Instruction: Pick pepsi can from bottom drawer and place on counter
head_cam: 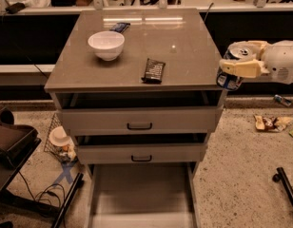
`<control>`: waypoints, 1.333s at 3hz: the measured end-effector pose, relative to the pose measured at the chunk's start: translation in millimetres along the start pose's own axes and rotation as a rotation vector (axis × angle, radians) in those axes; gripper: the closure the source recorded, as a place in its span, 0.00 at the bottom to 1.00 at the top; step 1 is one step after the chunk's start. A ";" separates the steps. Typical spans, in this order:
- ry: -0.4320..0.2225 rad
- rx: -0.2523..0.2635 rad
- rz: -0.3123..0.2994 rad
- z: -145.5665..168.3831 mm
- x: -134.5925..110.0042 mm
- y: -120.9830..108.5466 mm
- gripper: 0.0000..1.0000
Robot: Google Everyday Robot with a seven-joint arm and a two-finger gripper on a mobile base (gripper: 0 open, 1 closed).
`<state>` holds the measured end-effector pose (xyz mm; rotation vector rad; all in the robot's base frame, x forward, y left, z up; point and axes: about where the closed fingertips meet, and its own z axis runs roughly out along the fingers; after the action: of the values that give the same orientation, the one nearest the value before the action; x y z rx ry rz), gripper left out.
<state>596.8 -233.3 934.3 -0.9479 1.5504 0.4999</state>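
the robot's tool (238, 60) is out past the right edge of the table (184, 56), pinching the pepsi can (227, 81) between its cream-coloured fingers (242, 68). the can hangs in the air just beside the table's right front corner, a little above the level of the top. it is tipped a little, so its silver lid faces up and toward me, and it does not rest on the surface. the white arm (283, 61) reaches in from the right.

on the table sit a white bowl (106, 44) toward the back left, a flat black snack packet (153, 70) near the middle front, and a small blue packet (119, 27) behind the bowl. these three are well apart from the can.

below, the top drawer (139, 120) and the middle drawer (141, 153) are each slid out a little. the bottom drawer (141, 194) is pulled out farthest, with its flat grey floor showing. some wrappers (270, 122) lie on the speckled floor to the right.
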 end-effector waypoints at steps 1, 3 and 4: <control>0.000 0.000 0.000 0.1 0.0 0.0 1.00; 0.008 -0.109 0.012 67.5 -11.2 -41.6 1.00; 0.046 -0.182 0.056 124.6 -4.4 -60.8 1.00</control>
<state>720.7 -171.9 923.3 -1.0630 1.5954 0.6719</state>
